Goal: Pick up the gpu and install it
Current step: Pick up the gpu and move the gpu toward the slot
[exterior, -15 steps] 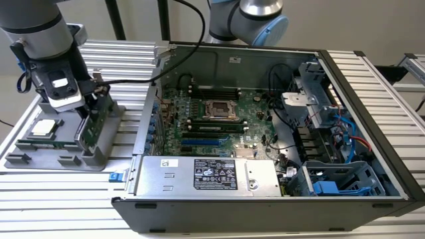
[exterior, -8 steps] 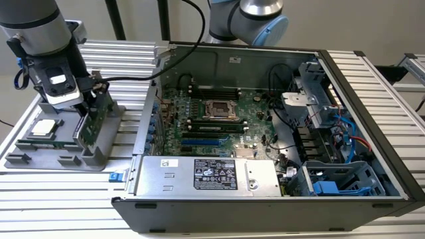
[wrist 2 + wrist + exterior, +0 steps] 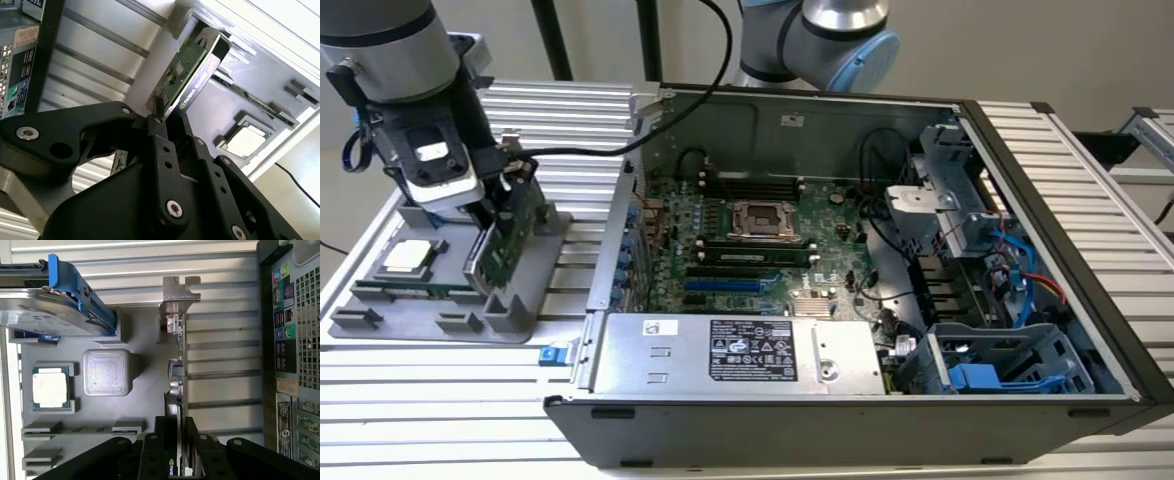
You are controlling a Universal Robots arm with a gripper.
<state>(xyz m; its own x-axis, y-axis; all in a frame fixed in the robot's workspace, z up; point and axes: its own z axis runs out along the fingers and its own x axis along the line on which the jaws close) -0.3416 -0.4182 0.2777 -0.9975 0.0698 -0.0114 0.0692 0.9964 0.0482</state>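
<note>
GPU [image 3: 500, 240] stands on edge in a slot of the grey fixture tray [image 3: 400, 322] on the tabletop, at the exterior view's left, just beside the open computer case [image 3: 881, 250]. Standing upright likely leaves its top edge free for a grasp from above. The end effector [image 3: 499, 206] is pinching that edge, one finger on the green board face and one on the black cooler face, seen in both wrist views. The arm reaches straight down over the tray, wrist vertical. A processor chip [image 3: 50, 387] lies flat nearby.
</note>
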